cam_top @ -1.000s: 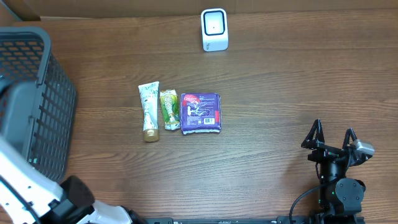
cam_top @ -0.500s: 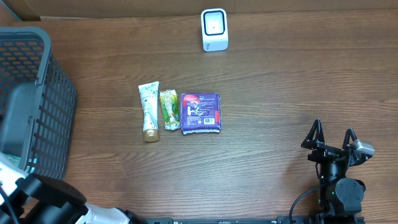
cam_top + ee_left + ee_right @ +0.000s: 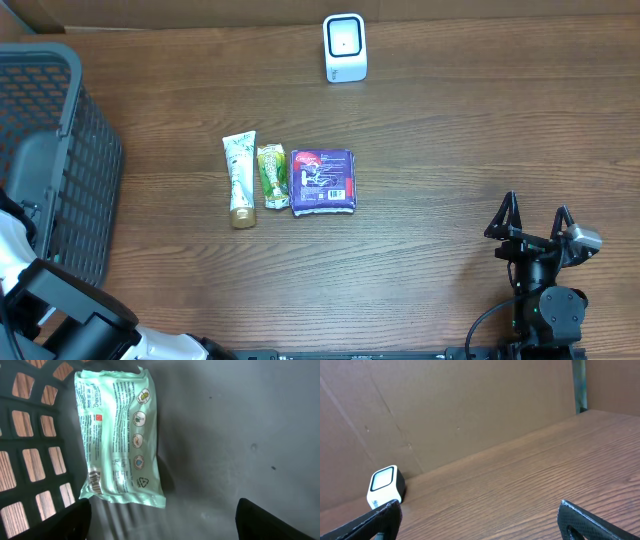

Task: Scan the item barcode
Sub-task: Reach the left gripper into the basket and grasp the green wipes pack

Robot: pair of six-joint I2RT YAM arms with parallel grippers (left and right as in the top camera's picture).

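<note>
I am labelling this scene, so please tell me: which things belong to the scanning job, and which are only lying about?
For the job: white scanner, cream tube, green sachet, purple packet, basket, mint packet inside it.
Just lying about: cardboard wall at the back.

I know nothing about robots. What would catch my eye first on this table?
Probably the neat row in the middle of the table: a pale tube, a green sachet and a purple packet, side by side. A small white scanner stands at the far edge, and the dark mesh basket on the left holds a mint-green packet.
</note>
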